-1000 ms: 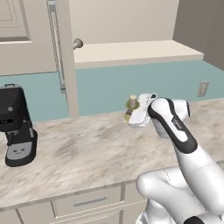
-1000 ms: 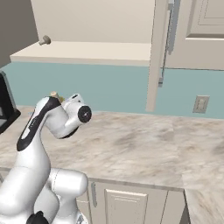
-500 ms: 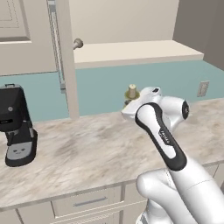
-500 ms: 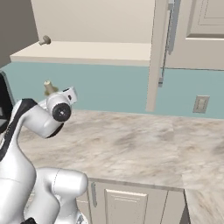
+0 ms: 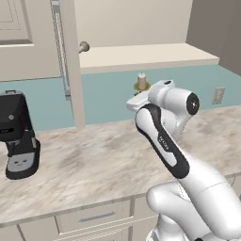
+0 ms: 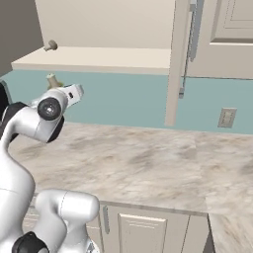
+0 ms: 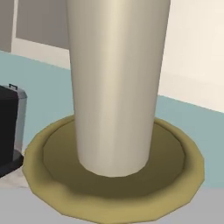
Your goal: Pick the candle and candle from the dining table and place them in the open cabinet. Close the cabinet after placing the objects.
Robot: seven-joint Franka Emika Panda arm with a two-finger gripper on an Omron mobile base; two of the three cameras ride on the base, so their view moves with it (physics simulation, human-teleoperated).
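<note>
As the arm lifts over the last second, the white candle (image 5: 141, 81) rises from low above the bench (image 5: 108, 160) to just under the cabinet (image 5: 70, 61) shelf edge. The hand (image 5: 141, 94) is clamped on that candle's base. No taper candle sits on the shelf yet. Judgement: placement comes next, then closing the door.

Gripper fingers hidden behind the white hand in both base views. Candle (image 7: 116, 83) top cut off in hand view.
</note>
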